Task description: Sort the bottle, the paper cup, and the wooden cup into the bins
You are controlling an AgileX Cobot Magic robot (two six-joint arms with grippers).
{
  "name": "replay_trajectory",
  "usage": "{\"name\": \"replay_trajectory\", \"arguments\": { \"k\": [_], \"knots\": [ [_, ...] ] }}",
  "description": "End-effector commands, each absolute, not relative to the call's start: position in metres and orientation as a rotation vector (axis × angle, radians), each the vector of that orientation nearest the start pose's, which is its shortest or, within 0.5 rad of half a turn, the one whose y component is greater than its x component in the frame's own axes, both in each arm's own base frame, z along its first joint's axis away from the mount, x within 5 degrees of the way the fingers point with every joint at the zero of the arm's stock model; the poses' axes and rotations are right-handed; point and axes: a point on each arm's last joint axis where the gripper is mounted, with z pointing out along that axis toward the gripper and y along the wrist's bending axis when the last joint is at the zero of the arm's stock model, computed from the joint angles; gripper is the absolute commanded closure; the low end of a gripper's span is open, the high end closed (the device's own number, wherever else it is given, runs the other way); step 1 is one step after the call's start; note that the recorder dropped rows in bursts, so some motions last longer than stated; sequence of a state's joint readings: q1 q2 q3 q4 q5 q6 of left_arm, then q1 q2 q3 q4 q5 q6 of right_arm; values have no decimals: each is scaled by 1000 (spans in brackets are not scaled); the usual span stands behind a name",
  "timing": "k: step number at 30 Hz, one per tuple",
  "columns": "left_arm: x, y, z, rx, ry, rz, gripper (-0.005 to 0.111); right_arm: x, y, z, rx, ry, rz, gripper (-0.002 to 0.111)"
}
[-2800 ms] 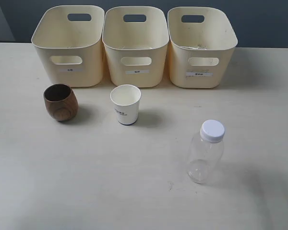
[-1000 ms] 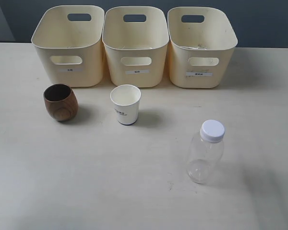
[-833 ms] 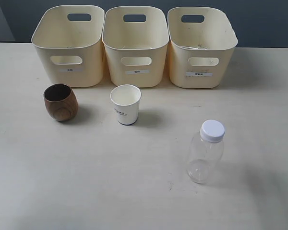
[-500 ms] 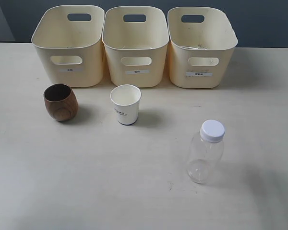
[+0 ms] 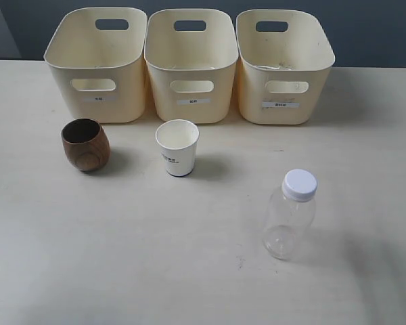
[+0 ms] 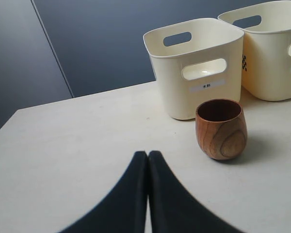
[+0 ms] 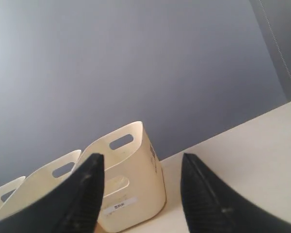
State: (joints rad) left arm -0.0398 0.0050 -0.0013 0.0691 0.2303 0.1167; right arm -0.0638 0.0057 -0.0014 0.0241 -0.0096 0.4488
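Wooden cup (image 6: 220, 128) beyond left pincer (image 6: 148, 156)

left gripper (image 6: 148, 160) jaws closed; right gripper (image 7: 143, 167) jaws apart.

Three cream bins (image 5: 191, 64) are lined up side by side at the table's far edge, with the dark-brown wooden cup (image 5: 85, 144) and white paper cup (image 5: 177, 147) set upright before them and the clear, white-capped bottle (image 5: 289, 214) stood nearer, well apart.

Soft even light, faint shadows
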Motion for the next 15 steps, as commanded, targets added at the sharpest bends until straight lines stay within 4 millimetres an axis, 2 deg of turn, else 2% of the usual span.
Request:
{"name": "replay_trajectory", "arguments": {
  "k": [1,11,15],
  "knots": [
    [56,-1,193,181,1700,117,107,55,4,219,272,1406,421,61],
    [56,-1,193,181,1700,117,107,44,38,227,-355,1328,679,61],
    [56,-1,193,181,1700,117,107,45,48,230,-475,1298,726,61]
  ]
}}
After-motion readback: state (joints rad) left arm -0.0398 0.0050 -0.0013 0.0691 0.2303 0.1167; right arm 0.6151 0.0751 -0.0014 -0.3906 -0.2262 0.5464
